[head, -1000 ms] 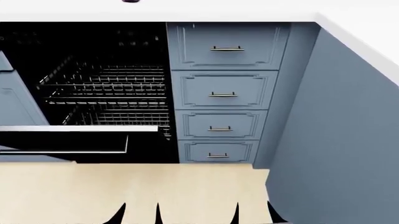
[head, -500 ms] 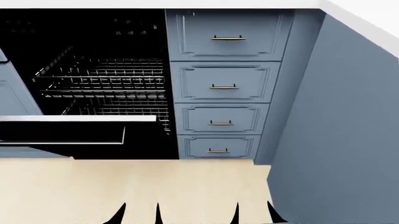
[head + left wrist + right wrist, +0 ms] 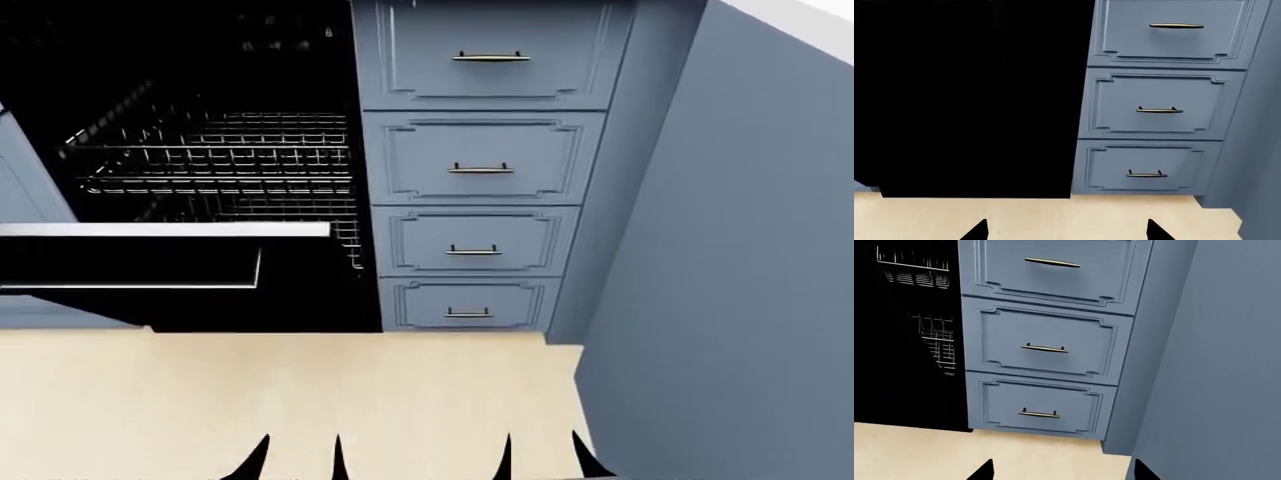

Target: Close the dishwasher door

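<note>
The dishwasher door [image 3: 134, 258] hangs open at the left of the head view, a glossy black panel folded down towards me. Its silver edge strip [image 3: 160, 230] is on top and its long bar handle [image 3: 134, 287] below. My left gripper [image 3: 296, 462] and right gripper [image 3: 543, 462] show only as dark fingertips at the bottom edge, over the pale floor and well short of the door. Both are open and empty. The left wrist view shows the left gripper [image 3: 1067, 232] facing a featureless black part of the dishwasher [image 3: 967, 100]. The right wrist view shows the right gripper [image 3: 1063, 472] facing drawers.
Wire dish racks [image 3: 220, 165] fill the open dishwasher cavity. A stack of blue-grey drawer fronts [image 3: 481, 160] with small brass handles stands to its right. A blue-grey cabinet side wall [image 3: 721, 250] juts forward at the right. Pale wood floor [image 3: 334, 390] lies in front.
The whole scene has slid upward in the head view, and the white countertop has left the top edge. The door stays folded down. The gripper tips sit at the same spot.
</note>
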`<state>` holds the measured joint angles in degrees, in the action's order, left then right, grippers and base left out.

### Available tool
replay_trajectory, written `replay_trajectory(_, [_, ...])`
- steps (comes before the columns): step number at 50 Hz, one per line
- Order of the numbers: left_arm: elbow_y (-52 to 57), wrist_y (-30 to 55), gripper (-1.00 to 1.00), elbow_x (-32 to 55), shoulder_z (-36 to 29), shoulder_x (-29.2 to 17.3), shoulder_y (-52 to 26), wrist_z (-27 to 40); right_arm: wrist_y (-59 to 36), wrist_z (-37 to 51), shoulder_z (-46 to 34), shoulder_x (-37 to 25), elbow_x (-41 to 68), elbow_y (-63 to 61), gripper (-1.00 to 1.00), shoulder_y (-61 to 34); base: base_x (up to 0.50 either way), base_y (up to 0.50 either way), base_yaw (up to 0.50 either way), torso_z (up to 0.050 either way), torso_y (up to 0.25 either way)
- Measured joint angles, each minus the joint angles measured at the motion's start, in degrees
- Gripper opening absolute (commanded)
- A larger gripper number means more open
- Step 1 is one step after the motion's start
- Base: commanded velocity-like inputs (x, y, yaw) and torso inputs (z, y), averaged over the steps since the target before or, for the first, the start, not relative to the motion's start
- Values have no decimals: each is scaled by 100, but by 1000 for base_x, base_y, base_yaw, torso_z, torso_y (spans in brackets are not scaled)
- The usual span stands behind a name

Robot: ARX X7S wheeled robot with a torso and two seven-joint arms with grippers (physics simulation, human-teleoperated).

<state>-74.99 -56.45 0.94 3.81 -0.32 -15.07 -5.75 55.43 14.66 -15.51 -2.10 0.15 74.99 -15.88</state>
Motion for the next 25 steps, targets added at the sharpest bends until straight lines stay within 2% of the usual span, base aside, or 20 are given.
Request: replay_trajectory(25, [0, -5, 100, -3, 6, -1, 4, 0, 10, 5, -1, -1, 2, 0, 100, 5, 0, 0, 0, -50, 0])
